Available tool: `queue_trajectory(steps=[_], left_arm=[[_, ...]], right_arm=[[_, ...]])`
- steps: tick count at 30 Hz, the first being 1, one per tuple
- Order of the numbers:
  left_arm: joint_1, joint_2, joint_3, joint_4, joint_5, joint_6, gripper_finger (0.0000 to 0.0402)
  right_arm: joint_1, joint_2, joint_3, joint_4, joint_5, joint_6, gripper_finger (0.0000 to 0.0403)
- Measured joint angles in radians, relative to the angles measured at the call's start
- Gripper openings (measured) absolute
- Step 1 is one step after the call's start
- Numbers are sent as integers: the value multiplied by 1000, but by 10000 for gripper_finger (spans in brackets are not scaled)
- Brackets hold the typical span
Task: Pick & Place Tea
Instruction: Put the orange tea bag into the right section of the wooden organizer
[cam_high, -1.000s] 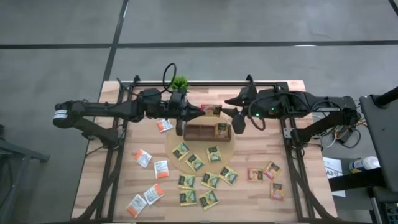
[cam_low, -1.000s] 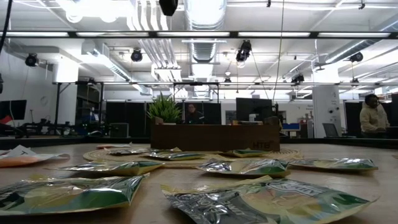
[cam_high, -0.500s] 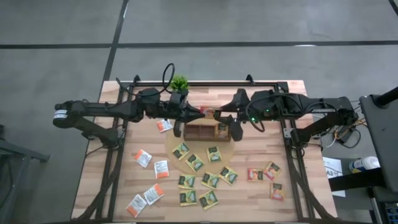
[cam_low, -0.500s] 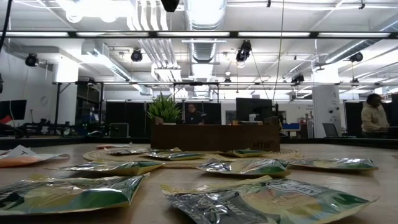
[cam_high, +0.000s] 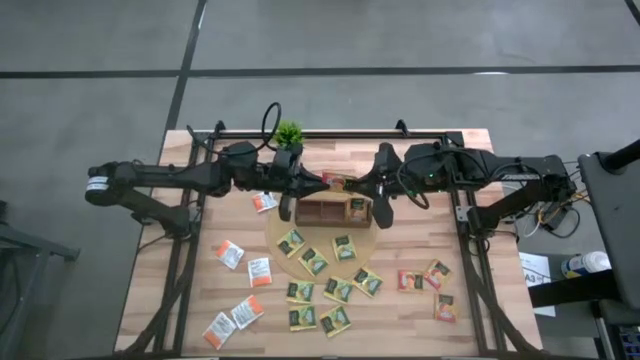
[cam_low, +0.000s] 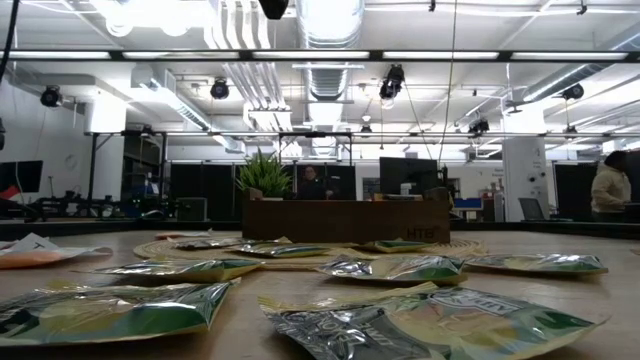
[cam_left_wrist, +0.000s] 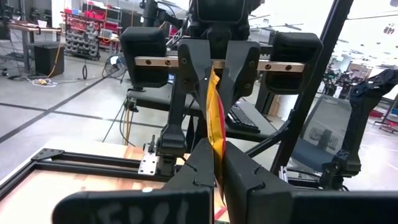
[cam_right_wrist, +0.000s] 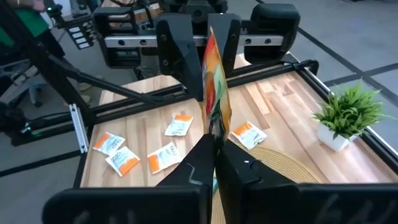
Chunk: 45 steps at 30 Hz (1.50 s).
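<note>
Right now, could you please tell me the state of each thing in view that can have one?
Left tool: shut on the red sachet, above the tray's far edge.
Right tool: shut on the same sachet from the other side.
Red sachet: held on edge in the air between both tools.
Tray: one green sachet in its right end; other compartments look empty.
Remaining sachets: lying flat on the table.
Plant: upright.

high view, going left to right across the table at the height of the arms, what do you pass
left gripper → red-pink sachet, clamped from both sides → right gripper. Just in front of them sits the brown tray, with the potted plant behind the left arm.
</note>
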Motion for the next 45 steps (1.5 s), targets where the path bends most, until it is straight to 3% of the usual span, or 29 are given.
queue_trajectory(steps=[9, 18, 24, 32, 45], left_arm=[[0, 1, 0, 17, 0, -31, 31], [5, 0, 2, 11, -1, -82, 141], [13, -25, 2, -128, -1, -116, 203], [13, -113, 0, -341, -1, -134, 212], [13, -217, 0, -423, -8, -133, 213]], right_arm=[[-1, -1, 0, 0, -18, -19, 8], [0, -2, 0, -39, -53, -26, 8], [-18, -1, 0, -154, -102, -21, 8], [-102, 0, 0, -280, -185, -63, 8], [-242, 102, 0, -464, -352, -244, 8]])
